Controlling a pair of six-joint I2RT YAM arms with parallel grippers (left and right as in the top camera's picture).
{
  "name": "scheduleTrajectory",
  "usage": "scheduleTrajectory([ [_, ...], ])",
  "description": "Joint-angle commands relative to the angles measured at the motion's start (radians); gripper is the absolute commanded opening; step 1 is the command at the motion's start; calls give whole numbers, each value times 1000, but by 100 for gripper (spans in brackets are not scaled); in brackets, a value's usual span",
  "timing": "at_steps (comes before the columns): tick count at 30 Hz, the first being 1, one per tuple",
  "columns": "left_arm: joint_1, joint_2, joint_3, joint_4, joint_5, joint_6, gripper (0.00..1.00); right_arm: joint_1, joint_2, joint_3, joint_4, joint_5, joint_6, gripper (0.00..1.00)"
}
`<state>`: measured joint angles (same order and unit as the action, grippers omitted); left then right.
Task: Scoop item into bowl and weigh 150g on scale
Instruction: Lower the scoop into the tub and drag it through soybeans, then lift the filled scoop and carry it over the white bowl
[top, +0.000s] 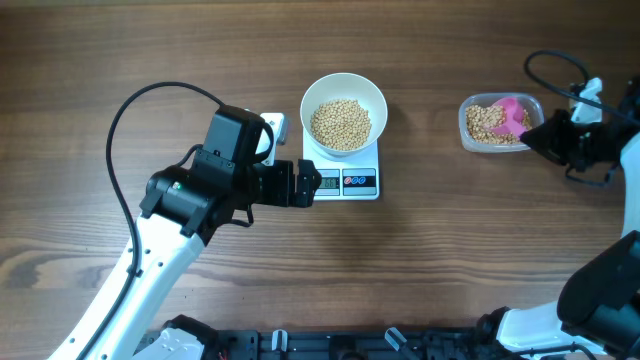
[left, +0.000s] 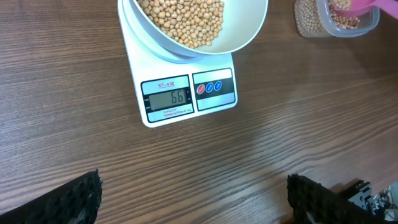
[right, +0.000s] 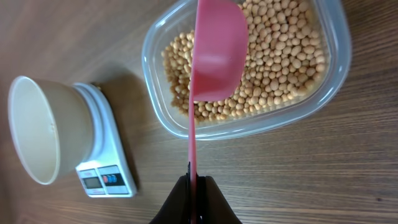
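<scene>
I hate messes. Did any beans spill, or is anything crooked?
Nothing stands out. The beans sit in the bowl on the scale and in the clear container; none lie on the table. The pink scoop looks whole.

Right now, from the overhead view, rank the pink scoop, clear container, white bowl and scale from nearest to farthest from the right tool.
1. Pink scoop: clamped in the right tool, over the container.
2. Clear container: directly beneath the scoop, table's right side.
3. White bowl and scale: mid-table, stacked together; too close to call.
</scene>
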<state>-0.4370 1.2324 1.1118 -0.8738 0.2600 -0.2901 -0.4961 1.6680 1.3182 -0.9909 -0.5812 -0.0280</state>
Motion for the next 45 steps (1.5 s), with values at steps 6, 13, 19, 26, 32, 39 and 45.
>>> scheduleTrajectory([
  [6,-5,4,-4,2,8,21,100,-88,10,16,-15,-158,1,4],
  [13,-5,4,-4,2,8,21,100,-158,10,16,-60,-321,-76,4],
  [19,-5,4,-4,2,8,21,100,-180,10,16,-103,-364,-78,4],
  [26,-5,4,-4,2,9,21,100,-179,10,16,-146,-484,-137,4],
  [32,-5,4,-4,3,8,21,100,-120,10,16,-151,-661,-137,4],
  [39,-5,4,-4,3,8,21,100,33,10,16,-146,-784,-125,5],
  [45,-5,4,-4,2,8,21,100,171,10,16,-114,-789,-127,4],
])
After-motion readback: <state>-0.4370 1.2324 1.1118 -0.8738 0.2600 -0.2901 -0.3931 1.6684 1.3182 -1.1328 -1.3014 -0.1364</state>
